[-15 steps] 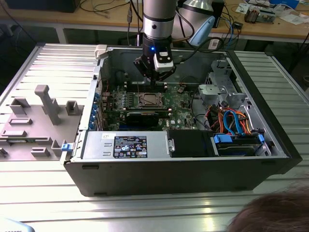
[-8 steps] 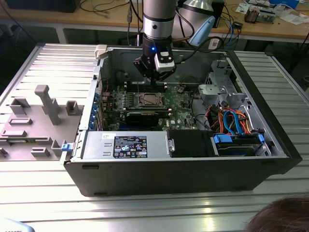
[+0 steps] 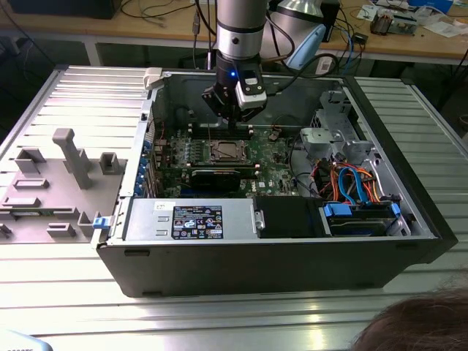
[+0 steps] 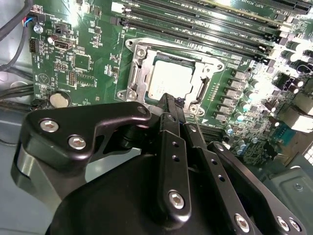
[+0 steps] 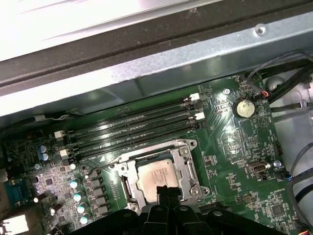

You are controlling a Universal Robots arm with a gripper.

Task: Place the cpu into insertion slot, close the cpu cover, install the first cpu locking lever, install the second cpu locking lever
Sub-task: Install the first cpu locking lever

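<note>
Black-anodised gripper (image 3: 232, 121), exterior view: hangs on the arm inside the open computer case (image 3: 409, 212), directly over the green motherboard (image 3: 278, 172). The cpu (image 3: 225, 151) lies below it in the board's middle. Just beside, toward the case's near wall: a black graphics card (image 3: 219, 175), then the power supply (image 3: 194, 219). Orange and blue cables (image 3: 351, 183) at the exterior view's right, bunched together. A grey plastic fixture (image 3: 66, 175) on the ribbed table (image 3: 409, 95); a person's hair (image 3: 417, 325) at the frame's corner.

Second wrist view: fingers drawn together, nothing held, tips (image 4: 169, 100) poised over one edge of the insertion slot (image 4: 128, 93). The cpu sits in the slot, silver top showing through the window of the cpu cover (image 4: 203, 88), which appears to lie flat. Whether either locking lever is latched cannot be told. Judged work in hand: lever closing. Best done by bearing on the lever's handle alone, keeping the tips off the chip's top.

First wrist view: obstacles close by. Memory slots (image 5: 132, 129) run just beside the slot; capacitors (image 5: 76, 196) stand near one side; coin battery (image 5: 243, 108) apart; the case's wall beyond.
</note>
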